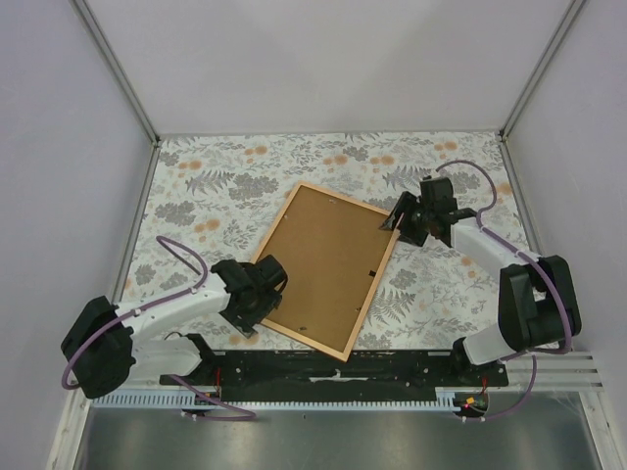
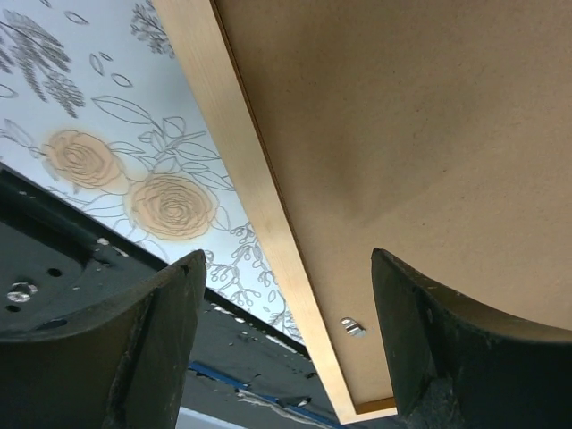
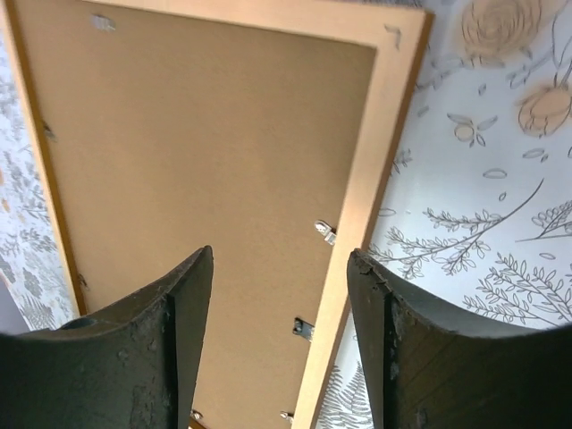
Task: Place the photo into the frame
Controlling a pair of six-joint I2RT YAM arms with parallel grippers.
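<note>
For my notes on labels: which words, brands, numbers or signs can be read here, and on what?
None readable. The frame, its backing board and the flowered table cover show no lettering.
One small dark mark on a frame corner in the right wrist view is illegible.

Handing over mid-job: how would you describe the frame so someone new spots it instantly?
In the middle of the floral tablecloth, a large rectangle lies flat, turned at an angle. The frame is its thin pale wooden border, lighter than the solid brown backing board it surrounds.
</note>
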